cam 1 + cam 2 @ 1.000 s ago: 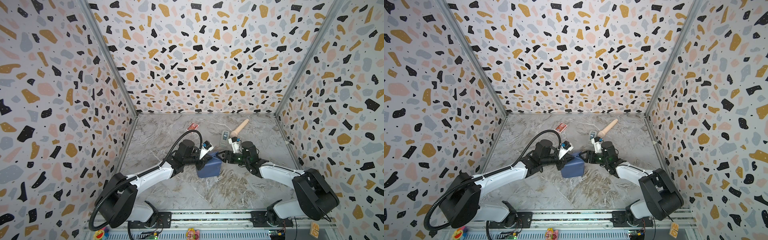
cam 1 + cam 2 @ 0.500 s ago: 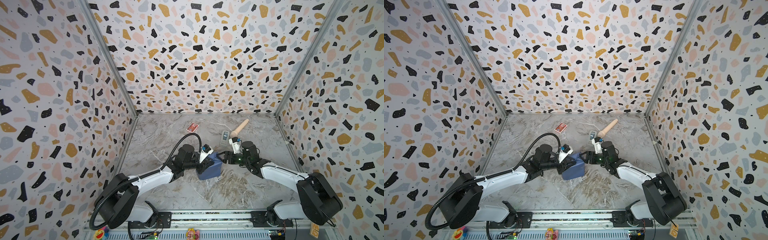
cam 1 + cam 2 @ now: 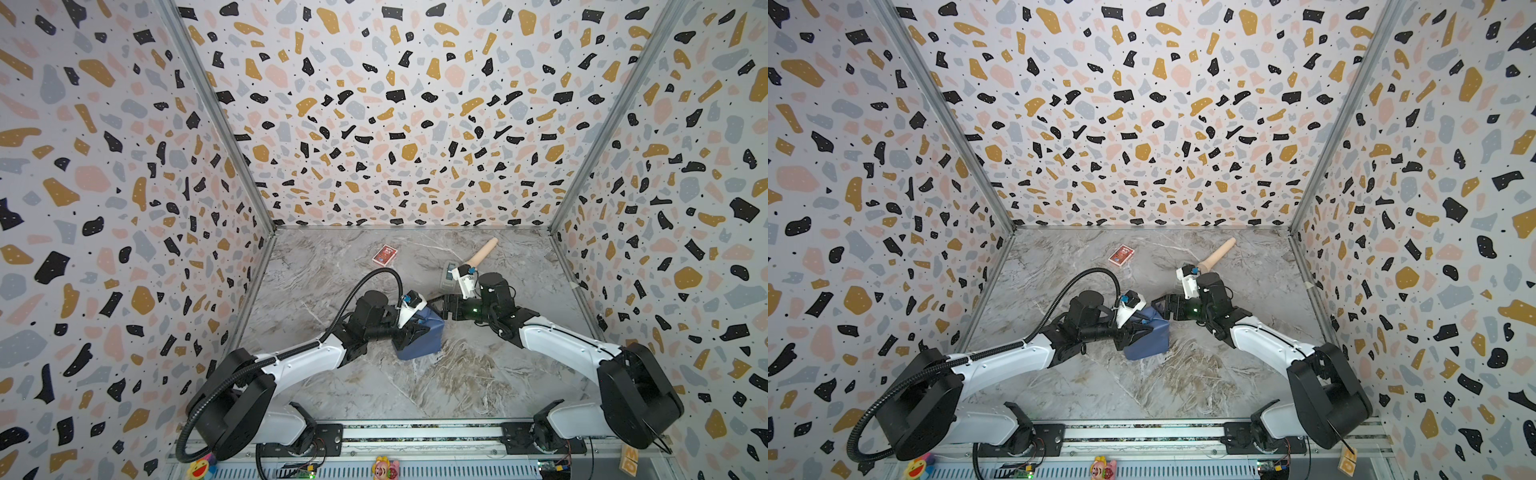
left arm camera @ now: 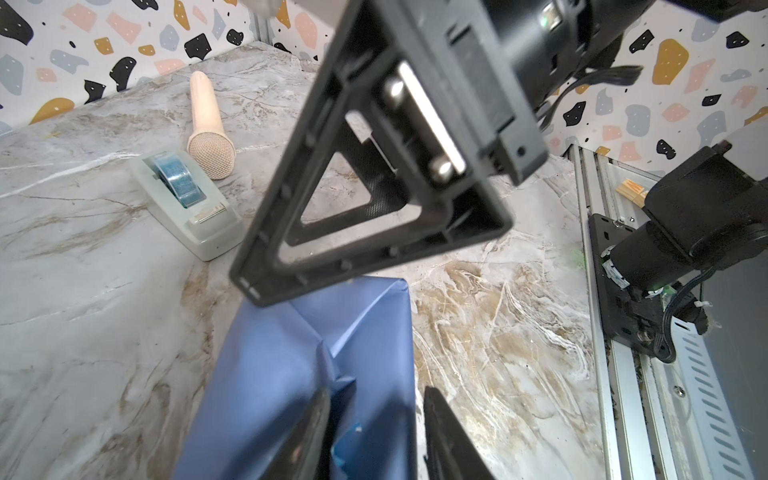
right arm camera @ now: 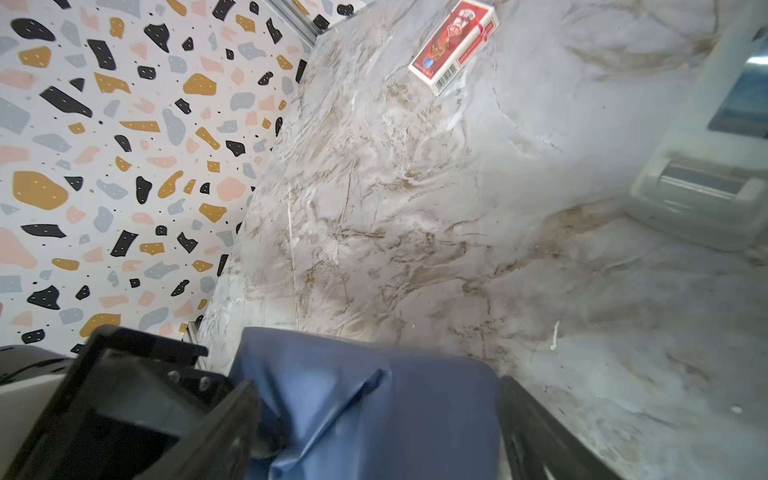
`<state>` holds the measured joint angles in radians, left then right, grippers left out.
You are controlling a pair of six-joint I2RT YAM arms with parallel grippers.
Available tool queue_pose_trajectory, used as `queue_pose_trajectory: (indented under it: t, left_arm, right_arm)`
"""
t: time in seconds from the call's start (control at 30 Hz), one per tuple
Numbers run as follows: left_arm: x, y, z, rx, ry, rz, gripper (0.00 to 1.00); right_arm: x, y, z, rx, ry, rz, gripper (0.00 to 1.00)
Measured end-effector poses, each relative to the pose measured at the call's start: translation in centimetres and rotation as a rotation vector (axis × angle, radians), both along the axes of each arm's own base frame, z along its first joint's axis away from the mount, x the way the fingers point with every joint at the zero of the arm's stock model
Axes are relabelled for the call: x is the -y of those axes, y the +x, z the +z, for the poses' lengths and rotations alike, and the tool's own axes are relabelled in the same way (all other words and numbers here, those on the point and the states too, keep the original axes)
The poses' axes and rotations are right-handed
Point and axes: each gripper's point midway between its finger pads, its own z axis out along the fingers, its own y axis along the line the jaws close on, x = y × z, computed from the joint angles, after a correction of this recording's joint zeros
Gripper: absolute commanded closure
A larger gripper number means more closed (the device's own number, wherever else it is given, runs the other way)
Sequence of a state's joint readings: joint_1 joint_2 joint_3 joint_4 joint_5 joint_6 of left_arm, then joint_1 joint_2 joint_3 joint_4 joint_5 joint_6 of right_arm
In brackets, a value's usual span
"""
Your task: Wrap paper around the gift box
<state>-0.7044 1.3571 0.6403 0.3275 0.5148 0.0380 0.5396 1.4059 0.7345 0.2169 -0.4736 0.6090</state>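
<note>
Standing mid-worktop, the gift box was hidden inside the blue paper. The left claw straddled a loose end fold, jaws parted. The right claw, wide open, bracketed the opposite end, probably to steady it.

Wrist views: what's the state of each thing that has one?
paper: folded around the gift box, hiding it
left gripper: open, fingers over a paper fold
right gripper: open, fingers either side of the paper
tape dispenser: upright, blue tape loaded
card pack: closed, lying flat
microphone: lying on its side
</note>
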Motion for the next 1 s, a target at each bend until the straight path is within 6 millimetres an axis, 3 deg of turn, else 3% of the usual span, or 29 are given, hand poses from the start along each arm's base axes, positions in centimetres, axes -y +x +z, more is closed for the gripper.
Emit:
queue_pose_trajectory:
  t: [0.2,0.5,0.6,0.7,0.83,1.0]
  left_arm:
    - [0.1,-0.5,0.1,0.003,-0.007,-0.009,0.5]
    - [-1.0,-2.0,2.1,-0.023,-0.082,0.024,0.25]
    - [-2.3,-1.0,3.7,-0.02,-0.135,0.139,0.18]
    - [-3.9,1.6,4.4,-0.032,-0.146,0.315,0.15]
    - [-5.0,4.5,3.2,-0.076,-0.068,0.471,0.13]
    - [-5.6,4.6,0.3,-0.14,0.03,0.505,0.09]
  right_arm:
    - [-0.1,-0.5,-2.5,-0.052,-0.032,0.001,0.13]
    - [0.2,-1.0,-2.6,-0.02,0.002,-0.006,0.14]
    - [0.1,-1.1,-2.6,-0.014,0.007,-0.007,0.14]
    - [0.2,-1.1,-2.5,-0.009,0.009,-0.008,0.14]
    - [0.2,-1.2,-2.5,-0.005,0.01,-0.009,0.14]
    - [0.2,-1.2,-2.5,-0.005,0.009,-0.01,0.14]
